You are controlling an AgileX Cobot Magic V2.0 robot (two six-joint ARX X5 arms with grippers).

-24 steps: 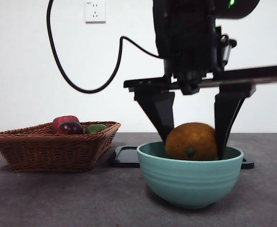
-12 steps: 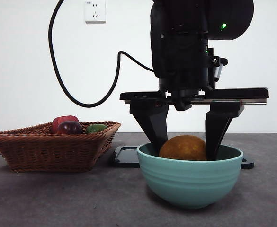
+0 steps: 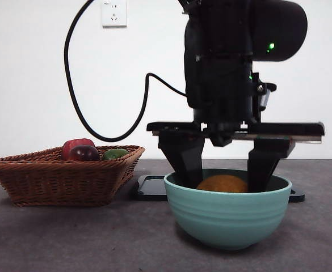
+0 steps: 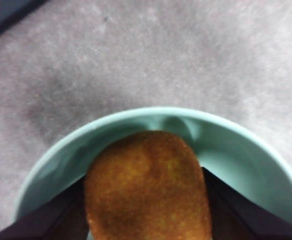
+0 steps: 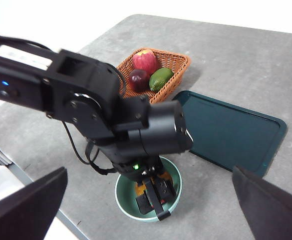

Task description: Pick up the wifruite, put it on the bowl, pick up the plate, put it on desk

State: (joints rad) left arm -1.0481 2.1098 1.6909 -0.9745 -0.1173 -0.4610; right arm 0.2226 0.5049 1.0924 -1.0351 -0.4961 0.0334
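The orange-brown wifruite (image 3: 222, 183) (image 4: 146, 190) sits low inside the mint-teal bowl (image 3: 228, 218) (image 4: 235, 140), only its top showing above the rim in the front view. My left gripper (image 3: 223, 180) (image 4: 146, 212) reaches down into the bowl, its jaws pressed against both sides of the fruit. The plate (image 3: 151, 187) (image 5: 230, 132), a flat dark teal rectangle, lies on the desk (image 3: 69, 238) just behind the bowl. My right gripper (image 5: 146, 172) hangs high above the table, open and holding nothing.
A wicker basket (image 3: 63, 173) (image 5: 173, 62) stands to the left of the bowl, holding a red fruit (image 3: 75, 146), a dark purple-red fruit (image 3: 85, 153) and a green fruit (image 3: 116, 153). A black cable (image 3: 97, 127) loops from the left arm along the wall.
The left gripper has come down with the wifruite, which has sunk lower in the bowl until only its top shows above the rim. Basket and plate have not moved.
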